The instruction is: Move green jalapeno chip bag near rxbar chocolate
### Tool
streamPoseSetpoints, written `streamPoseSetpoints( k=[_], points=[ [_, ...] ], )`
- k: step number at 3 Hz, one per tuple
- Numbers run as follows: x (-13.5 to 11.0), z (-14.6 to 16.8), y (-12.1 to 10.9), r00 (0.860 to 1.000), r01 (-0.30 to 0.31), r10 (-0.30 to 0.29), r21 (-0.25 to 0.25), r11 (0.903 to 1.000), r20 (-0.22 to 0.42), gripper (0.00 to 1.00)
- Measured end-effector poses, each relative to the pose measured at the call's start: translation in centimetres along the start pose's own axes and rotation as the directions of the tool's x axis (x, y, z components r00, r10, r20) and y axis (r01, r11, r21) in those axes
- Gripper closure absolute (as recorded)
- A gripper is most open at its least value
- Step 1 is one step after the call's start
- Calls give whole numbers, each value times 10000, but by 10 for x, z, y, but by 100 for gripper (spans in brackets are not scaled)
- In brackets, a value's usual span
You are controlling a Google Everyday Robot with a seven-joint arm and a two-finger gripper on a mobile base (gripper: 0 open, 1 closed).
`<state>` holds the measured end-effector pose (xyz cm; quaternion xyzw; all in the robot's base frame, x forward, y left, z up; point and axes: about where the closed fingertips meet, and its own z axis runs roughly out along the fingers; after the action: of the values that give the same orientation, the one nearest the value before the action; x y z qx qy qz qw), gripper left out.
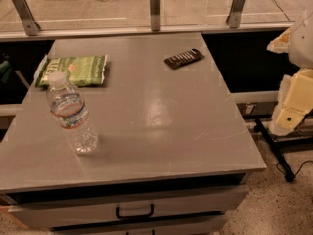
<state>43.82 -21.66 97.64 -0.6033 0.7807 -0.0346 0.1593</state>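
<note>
The green jalapeno chip bag point(73, 70) lies flat at the far left of the grey table top point(161, 116). The rxbar chocolate point(184, 58), a small dark wrapper with white lettering, lies at the far right of the table. The two are well apart. My gripper point(290, 112) hangs on the cream-coloured arm at the right edge of the view, beyond the table's right edge and away from both things. It holds nothing that I can see.
A clear water bottle point(71, 114) stands upright at the front left, just in front of the chip bag. A glass railing with metal posts point(155, 9) runs behind the table. A drawer with a black handle point(134, 212) is below the top.
</note>
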Motion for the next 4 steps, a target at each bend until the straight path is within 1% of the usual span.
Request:
streamPoseSetpoints(
  k=[1,2,3,4],
  points=[
    [0,0,0,10000,0,0,2,10000,1,0],
    [-1,-4,-1,9999,2,-3,88,10000,166,0],
    [-29,6,-14,9918,768,-792,274,9967,1004,0],
    [-96,40,-28,9486,2154,-2230,581,9748,2244,0]
  ],
)
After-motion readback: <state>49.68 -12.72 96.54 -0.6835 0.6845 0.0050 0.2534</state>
